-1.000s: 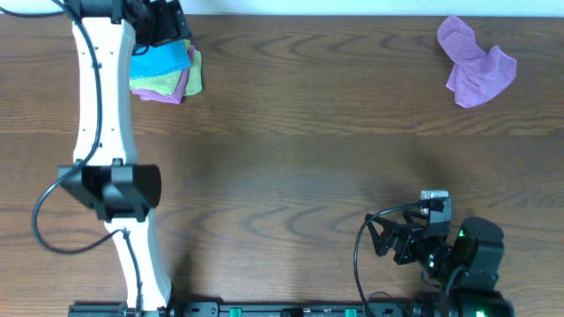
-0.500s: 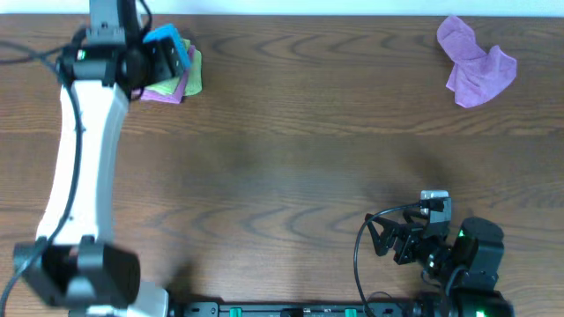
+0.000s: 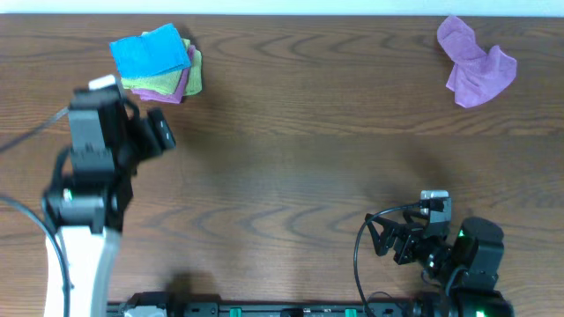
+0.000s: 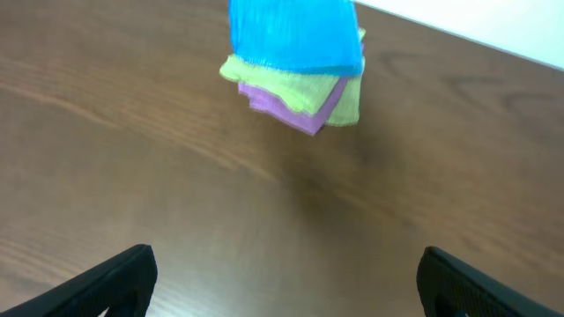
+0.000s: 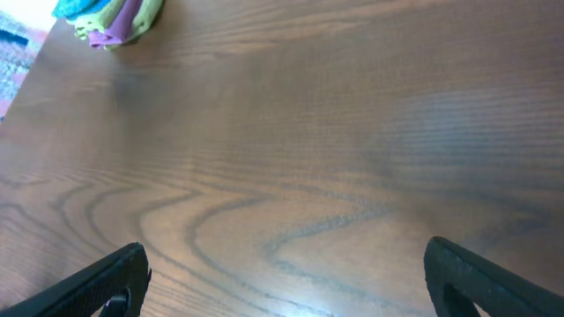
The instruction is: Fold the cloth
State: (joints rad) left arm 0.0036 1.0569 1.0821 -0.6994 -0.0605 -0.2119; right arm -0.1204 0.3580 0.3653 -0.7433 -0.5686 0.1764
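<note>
The blue cloth (image 3: 150,51) lies folded near the far left corner of the desk (image 3: 291,132). It sits on top of a green cloth (image 3: 196,63), and the green cloth sits on a purple cloth (image 3: 187,88), so the three make a small pile. The green and purple edges stick out from under the blue one on the near side and the right side. Nothing is touching the pile. The left arm (image 3: 88,176) is just in front of the pile. The left fingers (image 4: 115,282) are wide apart and hold nothing, and only bare desk shows between them. In the left wrist view the pile is ahead of the fingers, with the top of the blue cloth cut off by the edge. The right arm (image 3: 467,255) is far from the pile, at the near right side of the desk. The right fingers (image 5: 101,282) are wide apart too, and they hold nothing. A crumpled light purple cloth (image 3: 476,63) lies alone at the far right corner.
</note>
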